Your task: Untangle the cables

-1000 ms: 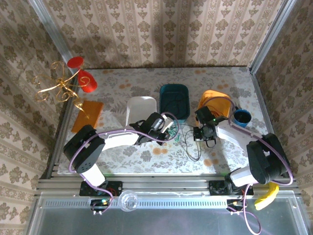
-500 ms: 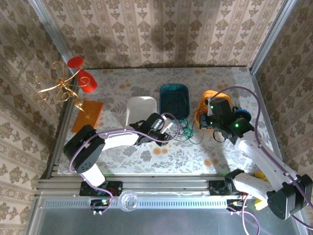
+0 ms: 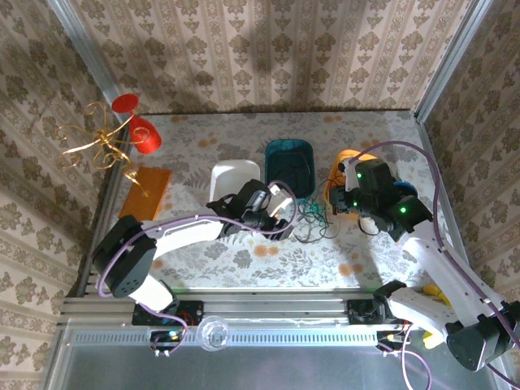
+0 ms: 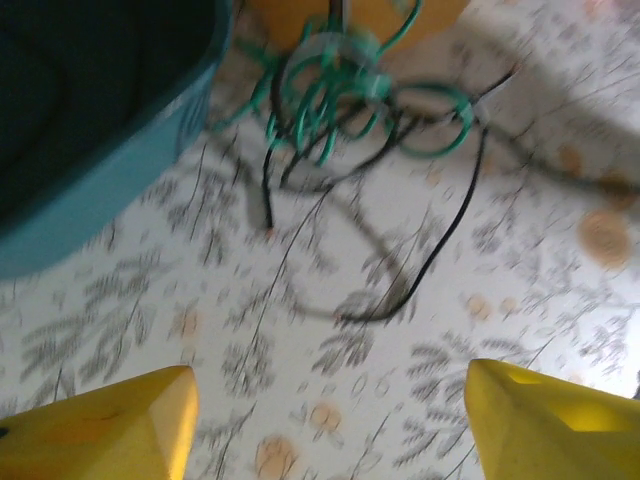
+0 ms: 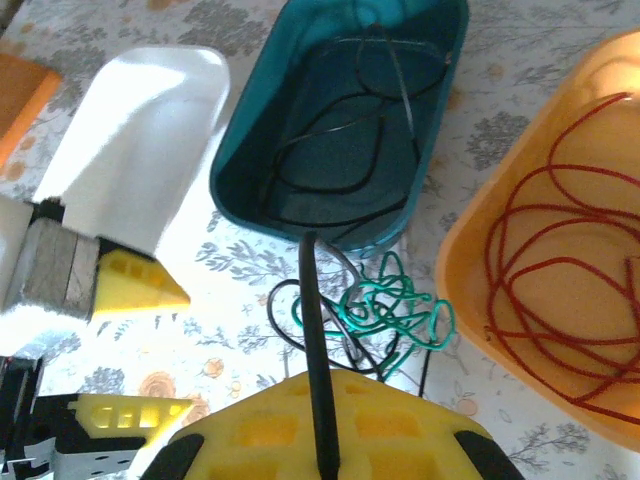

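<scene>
Green and blackish thin wires [image 4: 320, 100], loosely knotted, lie mid-way along the floral tabletop [image 4: 300, 330], beside the teal plastic tub [image 4: 100, 190].
Left gripper [image 4: 330, 400]: yellow fingers [image 4: 120, 430] newly spread wide, holding nothing; I judge the knot released.
Right gripper [image 5: 318, 395]: clamped on one dark strand [image 5: 310, 290], now raised nearly straight up, ready to draw it free.
Right wrist view adds: red wire [image 5: 555, 270] coiled in the orange plastic tub [image 5: 455, 250], dark loops [image 5: 330, 190] inside the teal one.

Tangled green and black cables [image 5: 385, 305]
</scene>
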Robot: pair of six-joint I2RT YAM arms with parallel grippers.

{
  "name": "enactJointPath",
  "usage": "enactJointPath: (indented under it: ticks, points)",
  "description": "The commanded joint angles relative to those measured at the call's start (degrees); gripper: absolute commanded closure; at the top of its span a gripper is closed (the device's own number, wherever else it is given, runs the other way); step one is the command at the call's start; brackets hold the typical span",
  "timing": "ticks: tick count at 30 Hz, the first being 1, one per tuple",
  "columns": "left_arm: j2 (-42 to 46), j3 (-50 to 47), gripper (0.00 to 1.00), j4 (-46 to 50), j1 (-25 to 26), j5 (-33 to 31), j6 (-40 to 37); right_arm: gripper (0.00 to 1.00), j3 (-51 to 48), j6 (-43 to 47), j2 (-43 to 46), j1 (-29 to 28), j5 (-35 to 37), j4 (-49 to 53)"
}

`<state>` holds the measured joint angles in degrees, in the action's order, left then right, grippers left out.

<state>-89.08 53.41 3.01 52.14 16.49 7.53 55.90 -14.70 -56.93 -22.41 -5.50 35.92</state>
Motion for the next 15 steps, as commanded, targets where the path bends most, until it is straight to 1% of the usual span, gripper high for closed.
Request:
enactJointPath:
  ticks: [1,3,6,7,9,10,12,14,15]
  points:
    - [-3.8,6.0,0.27,-2.5,0.2,4.1,-1.9,1.00,1.0,0.5,-0.1,-0.3,-4.4,-0.6]
    - [-7.1,8.5,0.28,-3.4,0.2,4.8,-2.5,1.00,0.9,0.1,0.0,-0.4,-4.8,-1.1]
    - [-11.9,13.2,0.31,-1.3,-0.1,5.4,-4.0,1.00,1.3,0.0,0.4,-0.4,-5.0,-0.9]
    - [-13.1,14.0,0.34,-1.7,-0.3,6.2,-4.1,1.00,1.4,0.0,0.5,-0.4,-5.1,-0.7]
    - [-15.1,15.3,0.49,-2.0,-0.9,7.8,-3.8,1.00,1.6,0.0,0.8,-0.4,-4.9,-0.5]
    - [-16.1,16.5,0.54,-1.3,-1.2,9.0,-3.7,1.00,1.7,0.1,1.0,-0.4,-4.7,-0.3]
    - [-17.2,17.9,0.61,0.1,-1.5,11.0,-3.4,1.00,2.1,0.1,1.3,-0.3,-4.1,0.2]
    - [-17.4,18.0,0.72,0.4,-1.6,12.0,-3.5,1.00,2.3,0.1,1.8,-0.3,-3.1,0.4]
    - [-17.4,17.8,0.83,0.3,-1.6,12.2,-3.4,1.00,2.3,0.1,2.0,-0.2,-2.6,0.3]
